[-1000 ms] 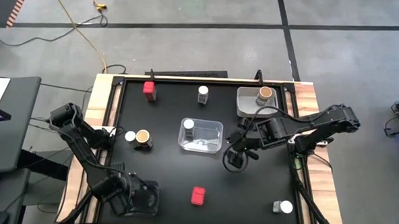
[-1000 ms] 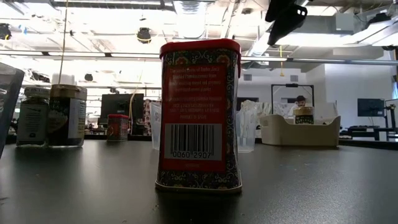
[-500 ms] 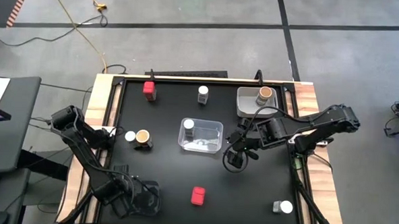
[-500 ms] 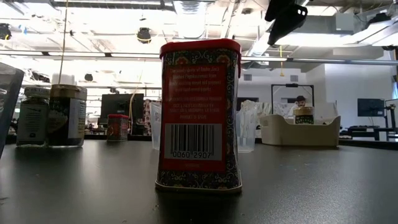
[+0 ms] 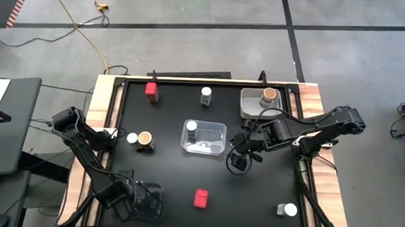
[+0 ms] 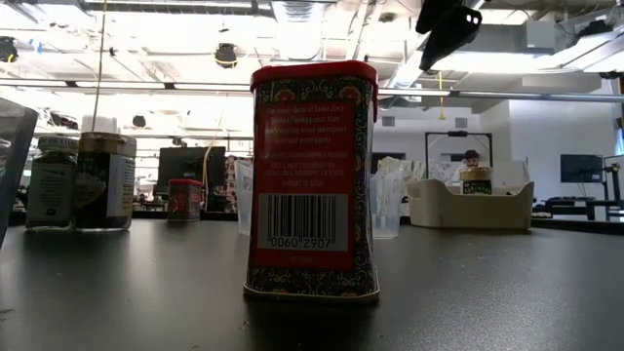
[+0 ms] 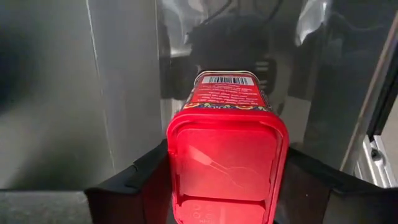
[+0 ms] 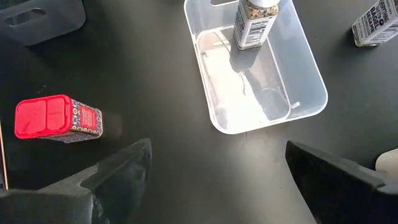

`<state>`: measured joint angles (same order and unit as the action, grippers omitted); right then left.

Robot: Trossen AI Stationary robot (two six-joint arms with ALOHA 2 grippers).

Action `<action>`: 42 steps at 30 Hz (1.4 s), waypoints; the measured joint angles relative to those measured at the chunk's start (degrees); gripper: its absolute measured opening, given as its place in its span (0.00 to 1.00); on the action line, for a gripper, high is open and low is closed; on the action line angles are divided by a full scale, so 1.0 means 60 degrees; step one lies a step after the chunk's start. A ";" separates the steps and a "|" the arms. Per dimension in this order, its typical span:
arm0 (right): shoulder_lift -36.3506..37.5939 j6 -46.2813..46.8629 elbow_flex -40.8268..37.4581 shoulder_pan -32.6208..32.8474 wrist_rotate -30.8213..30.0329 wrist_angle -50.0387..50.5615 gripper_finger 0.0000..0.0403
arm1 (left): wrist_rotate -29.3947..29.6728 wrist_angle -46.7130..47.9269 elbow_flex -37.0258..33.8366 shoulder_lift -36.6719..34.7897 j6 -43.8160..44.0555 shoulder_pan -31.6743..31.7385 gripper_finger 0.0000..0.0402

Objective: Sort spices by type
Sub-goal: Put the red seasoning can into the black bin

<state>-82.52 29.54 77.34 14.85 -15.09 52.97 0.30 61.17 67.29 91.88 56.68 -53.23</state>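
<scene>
My left gripper (image 5: 142, 201) is low at the table's near left corner, inside a dark grey tray (image 8: 37, 18), shut on a red spice box (image 7: 227, 155). A second red box (image 5: 201, 198) stands on the table nearby, and a third (image 5: 151, 90) stands at the far left. My right gripper (image 8: 214, 186) hangs open above the table, right of the clear tray (image 5: 215, 145), which holds one white-lidded jar (image 5: 191, 127). A tan jar (image 5: 268, 95) stands in the pale tray (image 5: 249, 105) at the far right. My left gripper pinches the red box between its two fingers (image 7: 140, 180), one on each long side, near the lid end (image 7: 224, 205). The fingers come from above, pointing down along the box. The lid faces the camera and the barcode end (image 7: 227, 81) points away; whether it rests on the tray floor is hidden.
A white-lidded jar (image 5: 131, 138) and a tan jar (image 5: 144, 138) stand together at the left middle. Another white-lidded jar (image 5: 206, 94) stands at the far edge and one more (image 5: 289, 210) at the near right corner. Raised black rails (image 5: 101, 102) border the black table.
</scene>
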 joint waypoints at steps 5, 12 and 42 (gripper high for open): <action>0.0000 0.0000 0.0000 0.0000 0.0000 -0.0003 0.99 | 0.0000 0.0200 0.0000 0.0000 -0.0011 0.0000 0.62; 0.0000 0.0000 0.0000 0.0000 0.0000 -0.0002 0.99 | 0.0000 0.0415 0.0000 0.0000 0.0007 0.0000 0.69; 0.0000 -0.0191 0.0000 0.0000 0.0000 0.0000 0.99 | -0.0426 0.0977 0.0612 -0.0006 0.0710 0.0004 0.69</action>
<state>-82.52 28.39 77.34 14.85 -15.09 52.97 -2.26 67.03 70.96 91.84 60.94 -53.21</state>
